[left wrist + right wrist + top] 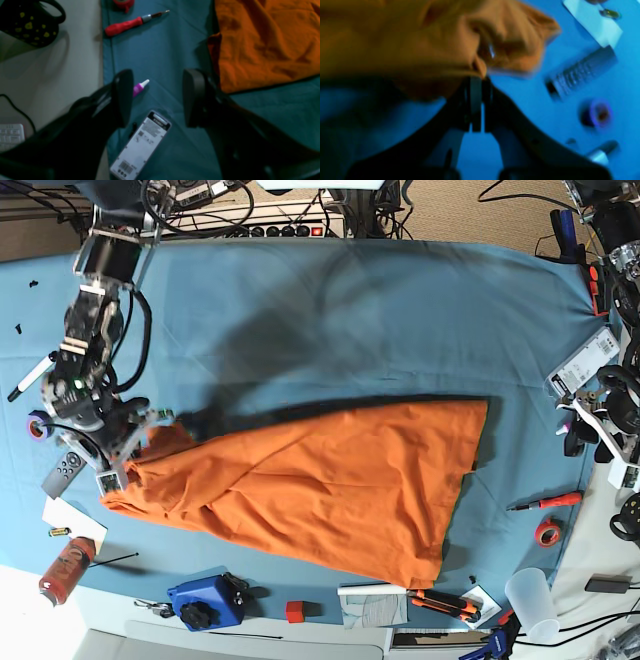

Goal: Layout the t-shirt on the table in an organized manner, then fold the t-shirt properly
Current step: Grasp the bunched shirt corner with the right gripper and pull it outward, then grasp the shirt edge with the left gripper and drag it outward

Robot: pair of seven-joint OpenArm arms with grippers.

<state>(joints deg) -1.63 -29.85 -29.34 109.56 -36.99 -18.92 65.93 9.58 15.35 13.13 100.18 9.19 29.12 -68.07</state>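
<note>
The right gripper point(476, 82) is pinching a bunched fold of the plain bright orange cotton t-shirt point(330, 480), its two dark fingers pressed together on the cloth with only a sliver of gap between them, and in the base view it is sitting at about nine o'clock on the wide table under its wrinkled blue-teal cloth point(350, 320). It seems to be gripping that end so the garment can be drawn out and flattened, since the fabric is fanning away from the pinch toward three o'clock, widening into a creased wedge lying across the middle of the table rather than a squared-off shape. Just beyond the gripper, a grey remote control point(581, 72), a white paper card point(593, 23) and a small purple roll point(597, 113) are lying near the shirt's gathered corner, close enough that a sweep of cloth might brush them, I would judge. Over at three o'clock the left gripper point(157, 97) is hanging with its jaws partly open and holding nothing, apart from the shirt's far edge, probably waiting for a corner to take. Beneath it a red-handled screwdriver point(125, 25), a small purple-and-white tube point(140, 87) and a flat barcoded package point(141, 146) are lying on the cloth, with a black mug spotted yellow point(30, 22) off to the side.
</note>
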